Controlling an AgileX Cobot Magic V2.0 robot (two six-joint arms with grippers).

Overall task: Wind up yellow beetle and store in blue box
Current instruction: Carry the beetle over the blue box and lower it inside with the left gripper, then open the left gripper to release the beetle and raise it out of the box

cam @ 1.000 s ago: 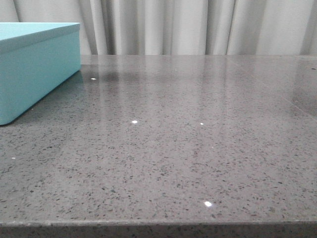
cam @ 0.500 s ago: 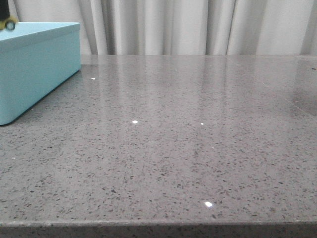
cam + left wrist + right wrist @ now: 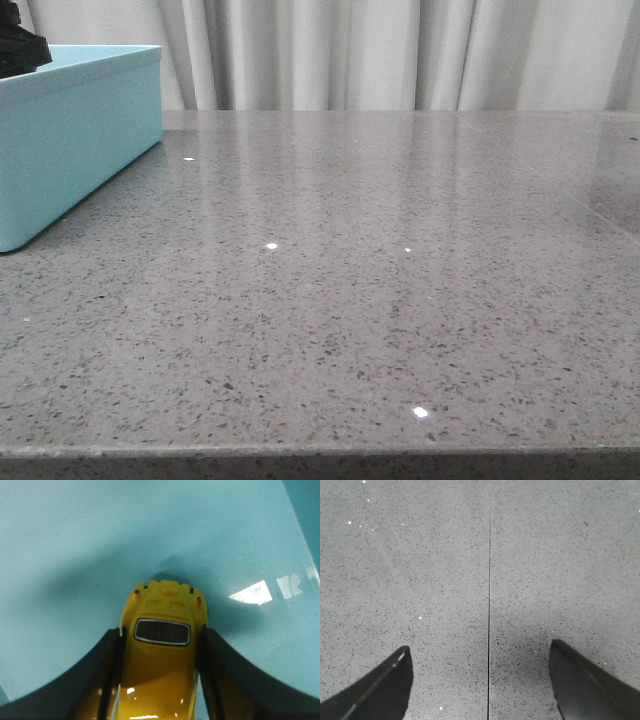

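My left pincer (image 3: 160, 680) squeezes the yellow car (image 3: 162, 650) over the blue box (image 3: 80, 140) floor. My right pincer (image 3: 482, 680) gapes wide above the grey speckled surface (image 3: 380, 300). White curtains (image 3: 380, 50) hang behind.

Left claw (image 3: 161, 680) has the yellow beetle (image 3: 162, 650) pinched by its sides between both dark fingers (image 3: 95, 680), rear window and little red tail lights facing the camera, hanging over the glossy turquoise floor of the blue box (image 3: 75, 545) with its shadow underneath.
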